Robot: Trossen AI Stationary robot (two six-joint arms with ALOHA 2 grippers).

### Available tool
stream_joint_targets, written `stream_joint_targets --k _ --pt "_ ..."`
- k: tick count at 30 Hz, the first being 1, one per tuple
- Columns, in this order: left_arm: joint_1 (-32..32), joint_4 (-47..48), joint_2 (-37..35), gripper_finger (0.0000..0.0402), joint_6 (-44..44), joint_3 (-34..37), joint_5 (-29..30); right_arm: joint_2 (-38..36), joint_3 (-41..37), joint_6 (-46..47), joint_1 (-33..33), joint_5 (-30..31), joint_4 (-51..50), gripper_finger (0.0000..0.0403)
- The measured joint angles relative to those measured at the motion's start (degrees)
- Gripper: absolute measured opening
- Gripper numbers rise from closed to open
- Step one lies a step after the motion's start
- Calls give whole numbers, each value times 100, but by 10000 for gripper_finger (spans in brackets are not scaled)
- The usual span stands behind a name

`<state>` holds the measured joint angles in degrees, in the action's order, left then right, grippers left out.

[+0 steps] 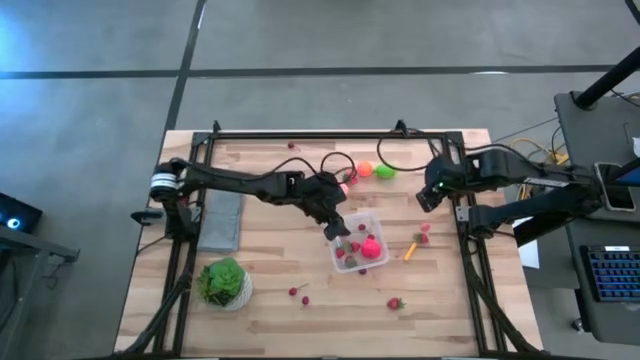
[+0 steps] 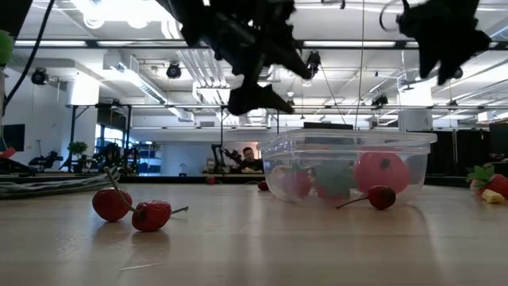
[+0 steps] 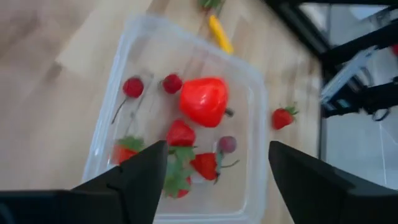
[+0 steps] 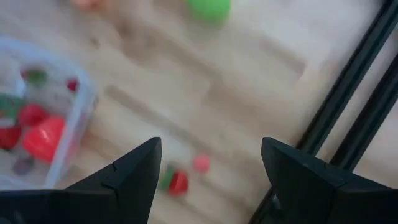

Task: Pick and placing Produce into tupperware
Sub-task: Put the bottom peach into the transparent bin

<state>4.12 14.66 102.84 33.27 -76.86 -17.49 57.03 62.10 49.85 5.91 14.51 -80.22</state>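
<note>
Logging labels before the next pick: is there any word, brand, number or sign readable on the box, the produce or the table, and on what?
None can be read in any view.
tupperware: clear plastic, no visible print.
Produce: no labels visible.
Keyboard off the table: keys too small to read.

tupperware [image 3: 186, 118] near rim cut off, contents perhaps strawberries, blurred

Bare table [image 1: 270, 255] lies lower centre; the tupperware [image 1: 358, 241] and left gripper [image 1: 336, 228] crowd mid-frame, the leafy bowl [image 1: 224, 283] lower left.
</note>
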Motion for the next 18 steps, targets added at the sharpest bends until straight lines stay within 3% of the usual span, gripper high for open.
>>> stream_joint_targets --k 10,18 --pt "238 843 -613 272 -1184 165 556 11 -1388 1845 -26 -1240 65 270" --pt "415 1537 -814 272 -1867 234 548 52 -1967 3014 -400 -1762 1201 270"
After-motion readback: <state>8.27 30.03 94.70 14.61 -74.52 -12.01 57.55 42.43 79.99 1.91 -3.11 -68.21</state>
